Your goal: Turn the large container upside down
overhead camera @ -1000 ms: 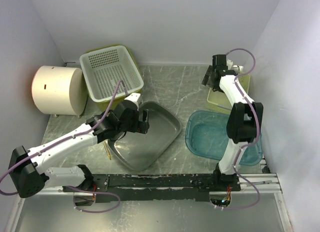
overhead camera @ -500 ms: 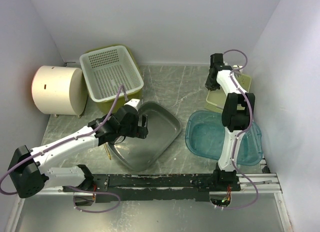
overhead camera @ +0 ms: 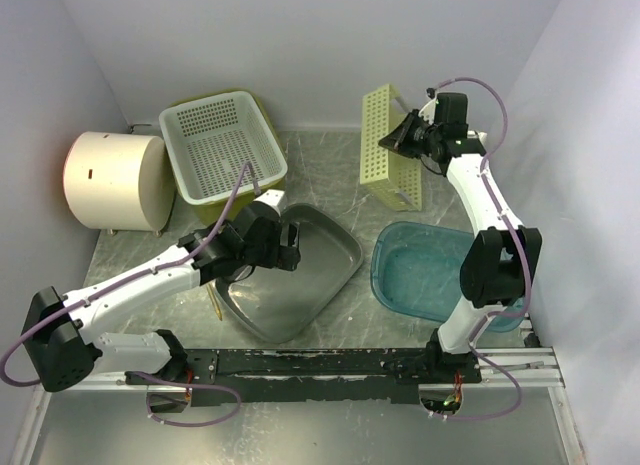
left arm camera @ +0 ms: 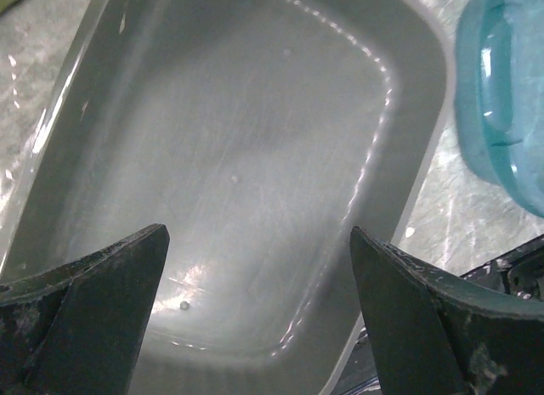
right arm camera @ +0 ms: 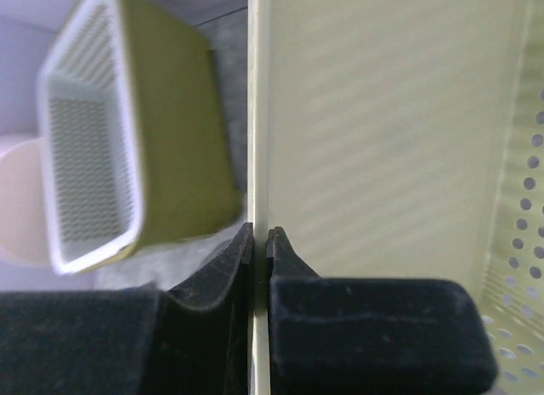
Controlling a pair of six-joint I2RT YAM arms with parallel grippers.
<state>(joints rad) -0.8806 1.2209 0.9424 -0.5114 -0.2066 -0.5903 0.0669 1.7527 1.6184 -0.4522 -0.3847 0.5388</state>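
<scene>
Right tool (right arm camera: 260, 235) pinches a wall of the yellow container (overhead camera: 388, 155) — tipped sideways near the desk's (overhead camera: 340, 175) far edge — left tool (left arm camera: 259, 268) spread over the grey tray (overhead camera: 320, 275).

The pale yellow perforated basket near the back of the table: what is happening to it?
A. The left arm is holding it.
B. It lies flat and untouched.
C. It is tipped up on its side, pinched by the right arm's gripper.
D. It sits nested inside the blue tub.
C: the pale yellow perforated basket is tipped on its side in the top view, and the right gripper is clamped on its thin wall.
</scene>
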